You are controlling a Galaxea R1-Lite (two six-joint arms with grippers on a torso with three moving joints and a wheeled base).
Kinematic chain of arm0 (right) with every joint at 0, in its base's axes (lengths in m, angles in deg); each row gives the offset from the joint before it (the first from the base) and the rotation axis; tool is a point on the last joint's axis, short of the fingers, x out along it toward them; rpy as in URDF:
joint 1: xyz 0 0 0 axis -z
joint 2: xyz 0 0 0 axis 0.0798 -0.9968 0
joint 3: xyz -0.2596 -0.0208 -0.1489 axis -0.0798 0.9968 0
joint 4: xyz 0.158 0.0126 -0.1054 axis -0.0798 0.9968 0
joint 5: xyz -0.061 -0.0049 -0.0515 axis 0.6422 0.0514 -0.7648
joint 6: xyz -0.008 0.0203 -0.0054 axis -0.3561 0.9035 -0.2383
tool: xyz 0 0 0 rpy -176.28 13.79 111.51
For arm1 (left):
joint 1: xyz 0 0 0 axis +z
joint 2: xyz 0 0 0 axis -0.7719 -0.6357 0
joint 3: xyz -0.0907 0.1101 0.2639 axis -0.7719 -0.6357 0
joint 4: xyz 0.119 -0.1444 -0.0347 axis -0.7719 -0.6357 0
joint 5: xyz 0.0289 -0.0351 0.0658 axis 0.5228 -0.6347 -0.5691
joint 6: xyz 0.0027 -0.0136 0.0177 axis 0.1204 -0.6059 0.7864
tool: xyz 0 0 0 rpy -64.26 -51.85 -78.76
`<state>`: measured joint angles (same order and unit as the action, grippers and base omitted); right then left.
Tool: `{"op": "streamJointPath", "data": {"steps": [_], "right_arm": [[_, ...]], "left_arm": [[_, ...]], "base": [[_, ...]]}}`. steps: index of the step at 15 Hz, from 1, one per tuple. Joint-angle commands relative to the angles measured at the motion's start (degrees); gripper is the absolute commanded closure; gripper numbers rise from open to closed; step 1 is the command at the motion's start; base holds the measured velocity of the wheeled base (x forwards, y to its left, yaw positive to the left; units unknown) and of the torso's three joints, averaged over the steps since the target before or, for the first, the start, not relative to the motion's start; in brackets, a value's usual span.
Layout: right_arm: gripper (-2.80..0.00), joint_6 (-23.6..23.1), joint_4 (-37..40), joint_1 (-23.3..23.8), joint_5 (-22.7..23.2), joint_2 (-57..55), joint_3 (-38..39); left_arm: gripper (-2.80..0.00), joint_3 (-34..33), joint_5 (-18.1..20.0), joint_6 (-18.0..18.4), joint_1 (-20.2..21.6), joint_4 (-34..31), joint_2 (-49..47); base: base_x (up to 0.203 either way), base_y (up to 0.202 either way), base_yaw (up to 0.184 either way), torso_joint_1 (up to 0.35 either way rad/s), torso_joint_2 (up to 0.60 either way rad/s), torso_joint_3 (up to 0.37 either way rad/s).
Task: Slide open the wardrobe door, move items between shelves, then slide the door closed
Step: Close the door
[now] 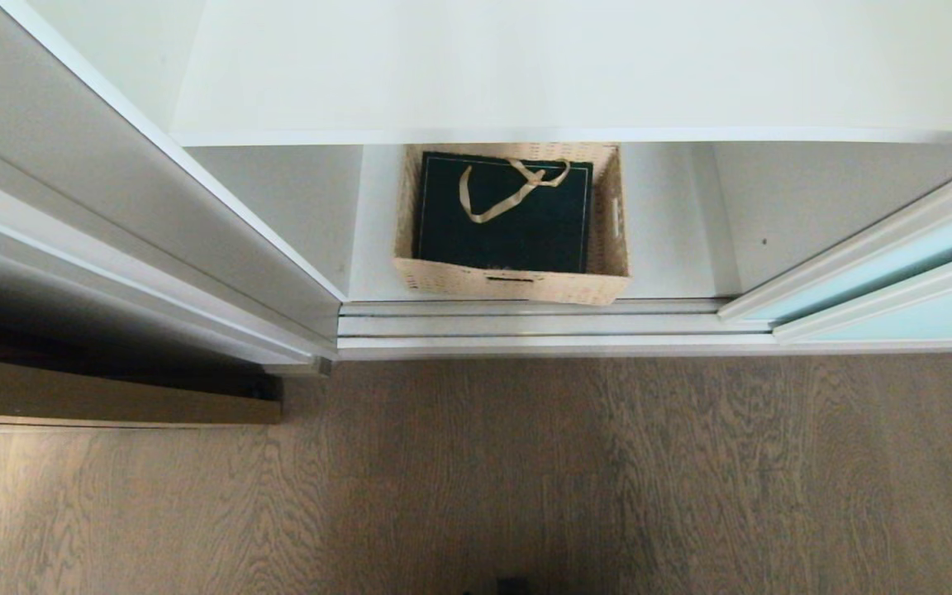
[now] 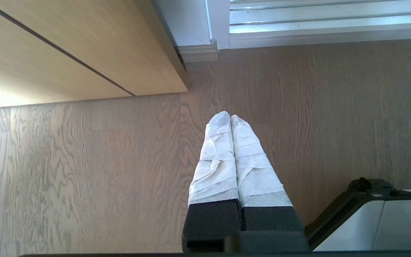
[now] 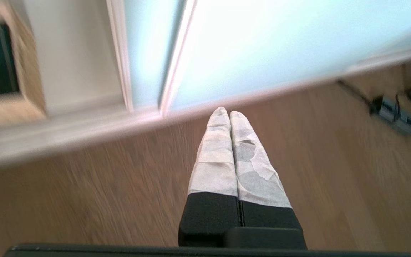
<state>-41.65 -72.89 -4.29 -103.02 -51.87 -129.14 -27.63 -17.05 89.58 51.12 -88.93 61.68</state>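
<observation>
Wicker basket (image 1: 512,281) with green gift bag (image 1: 503,213) at my twelve o'clock on lower shelf (image 1: 674,273), sliding door (image 1: 897,289) open at two o'clock, my left tool (image 2: 230,117) and right tool (image 3: 230,112) both pressed together, empty, over floor (image 1: 525,463).

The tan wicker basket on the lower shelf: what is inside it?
The rectangular tan wicker basket holds a flat dark green paper gift bag with a gold ribbon handle, lying on top. The bag covers nearly all the basket's bottom, so anything beneath cannot be seen.
</observation>
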Motion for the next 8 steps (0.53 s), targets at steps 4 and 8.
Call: {"op": "streamJointPath", "data": {"steps": [4,8], "right_arm": [[0.0,-0.1,10.0,0.1,-0.8,-9.0,-22.6],[0.0,-0.1,23.5,0.8,-1.2,-14.7,-45.2]], "left_arm": [[0.0,0.0,0.0,0.0,0.0,0.0,-0.2],[0.0,0.0,0.0,0.0,0.0,0.0,-0.2]], "base": [[0.0,0.0,0.0,0.0,0.0,0.0],[0.0,0.0,0.0,0.0,0.0,0.0]]}}
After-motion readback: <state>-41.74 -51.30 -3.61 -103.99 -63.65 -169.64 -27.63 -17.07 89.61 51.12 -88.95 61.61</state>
